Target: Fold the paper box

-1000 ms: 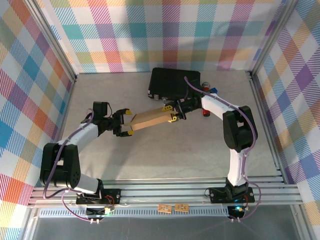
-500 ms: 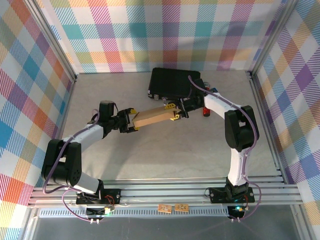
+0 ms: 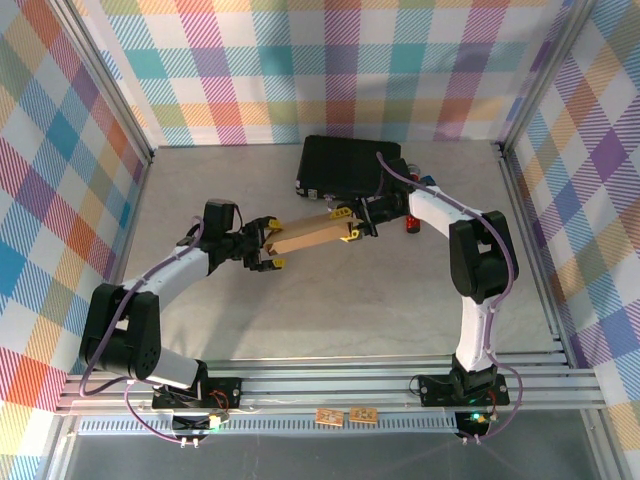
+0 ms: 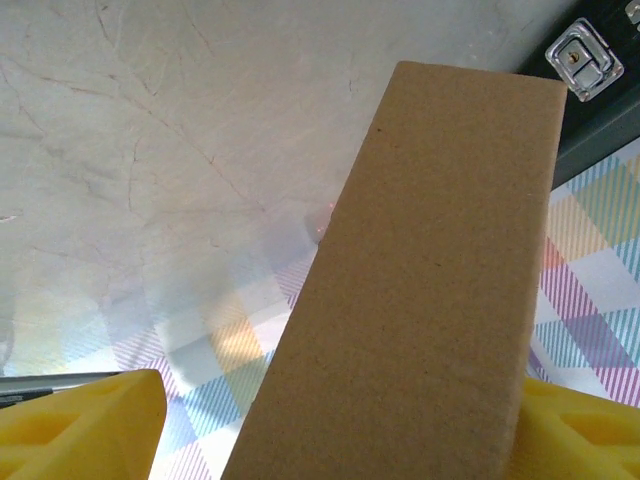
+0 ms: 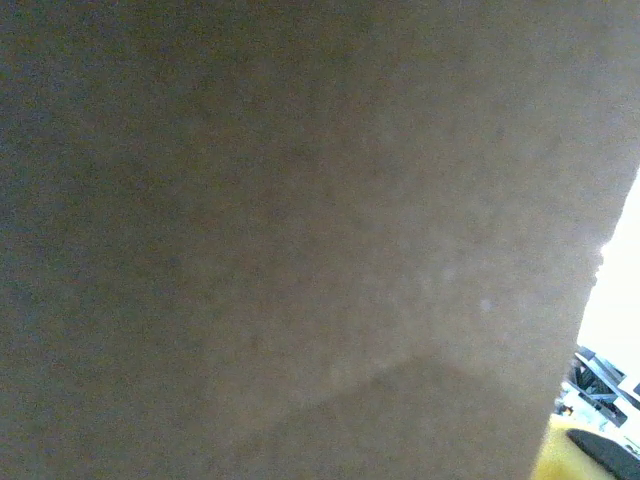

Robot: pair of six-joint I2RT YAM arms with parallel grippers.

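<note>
The paper box [image 3: 312, 235] is a folded brown cardboard slab held above the table, edge-on and slanting between the two arms. My right gripper [image 3: 347, 225] is shut on its right end, and cardboard [image 5: 300, 220] covers the right wrist view, with one yellow fingertip [image 5: 572, 452] showing at the bottom right. My left gripper [image 3: 268, 244] stands open around the left end. In the left wrist view the box [image 4: 420, 300] touches the right yellow finger [image 4: 585, 435], and a gap separates it from the left finger [image 4: 85, 425].
A black hard case [image 3: 350, 168] lies at the back of the table just behind the right gripper, its metal latch [image 4: 582, 58] showing in the left wrist view. Small red [image 3: 410, 225] and blue [image 3: 426, 180] items sit beside the right arm. Plaid walls enclose the table.
The left gripper has slid right along the box and its fingers now stand spread. The box has hardly turned and looks about as wide as before. The right gripper has barely moved.
</note>
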